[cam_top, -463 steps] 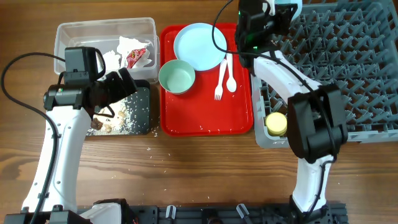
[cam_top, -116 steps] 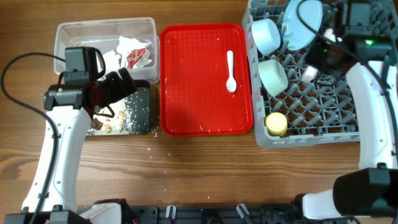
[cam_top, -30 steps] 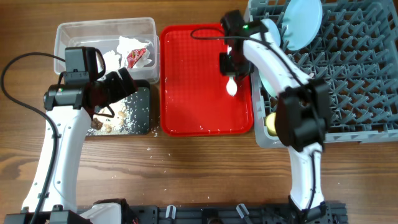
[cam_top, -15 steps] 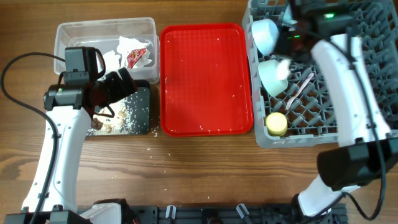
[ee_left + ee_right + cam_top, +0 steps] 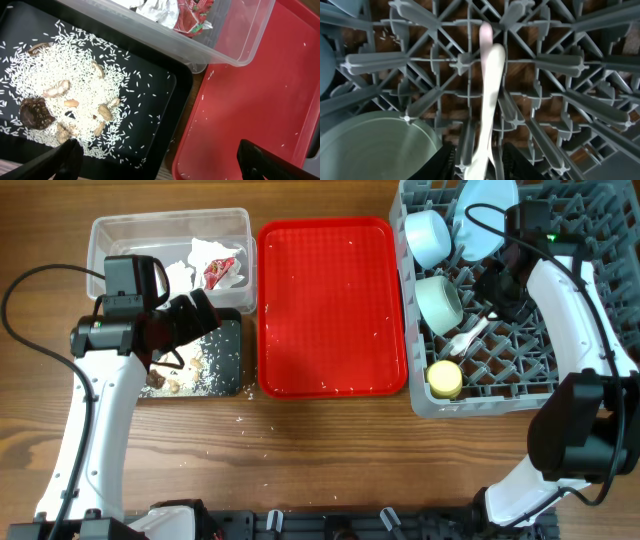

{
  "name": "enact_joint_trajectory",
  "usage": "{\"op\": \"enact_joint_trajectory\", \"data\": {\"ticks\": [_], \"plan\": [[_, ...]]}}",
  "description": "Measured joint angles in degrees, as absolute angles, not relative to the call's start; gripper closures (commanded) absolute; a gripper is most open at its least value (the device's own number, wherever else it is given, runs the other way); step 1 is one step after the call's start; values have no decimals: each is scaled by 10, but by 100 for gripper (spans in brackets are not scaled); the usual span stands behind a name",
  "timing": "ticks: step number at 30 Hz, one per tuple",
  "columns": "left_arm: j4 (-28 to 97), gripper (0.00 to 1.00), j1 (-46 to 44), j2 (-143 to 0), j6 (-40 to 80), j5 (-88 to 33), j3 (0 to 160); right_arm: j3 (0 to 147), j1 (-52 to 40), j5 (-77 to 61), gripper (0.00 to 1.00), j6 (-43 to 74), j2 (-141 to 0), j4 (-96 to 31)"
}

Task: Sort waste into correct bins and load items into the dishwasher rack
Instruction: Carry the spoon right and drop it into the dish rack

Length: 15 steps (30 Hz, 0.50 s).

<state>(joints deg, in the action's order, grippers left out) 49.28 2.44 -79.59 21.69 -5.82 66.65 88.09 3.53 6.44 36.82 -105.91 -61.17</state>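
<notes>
Above the surface, the grey dishwasher rack holds a thin white plastic utensil lying across its grid beside a pale bowl. At the left wrist, wide-open jaws hold nothing over the rice-strewn black tray. At the right wrist, jaws flank the utensil's smooth handle; whether they pinch it we cannot tell. We judge it light, stiff, slippery, best taken mid-handle.

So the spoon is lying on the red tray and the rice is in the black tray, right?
Not quite. The red tray has no spoon on it, only a few crumbs. The overhead view shows the spoon lying in the grey rack. The rice is in the black tray, just as you said.
</notes>
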Motion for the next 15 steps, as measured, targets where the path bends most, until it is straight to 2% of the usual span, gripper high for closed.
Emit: {"op": "enact_joint_trajectory", "data": {"ticks": [5, 10, 11, 12, 15], "plan": [[493, 0, 24, -796, 217, -58, 667, 881, 35, 46, 65, 348, -1059, -612], [493, 0, 24, -796, 217, -58, 667, 882, 35, -14, 57, 283, -1015, -611], [493, 0, 24, -796, 217, -58, 667, 884, 35, -31, 54, 262, -984, -611], [493, 0, 24, -796, 217, -58, 667, 887, 35, -57, 44, 227, -947, -611], [492, 0, 24, -796, 217, -58, 667, 898, 28, -87, 29, 166, -840, -620]]}}
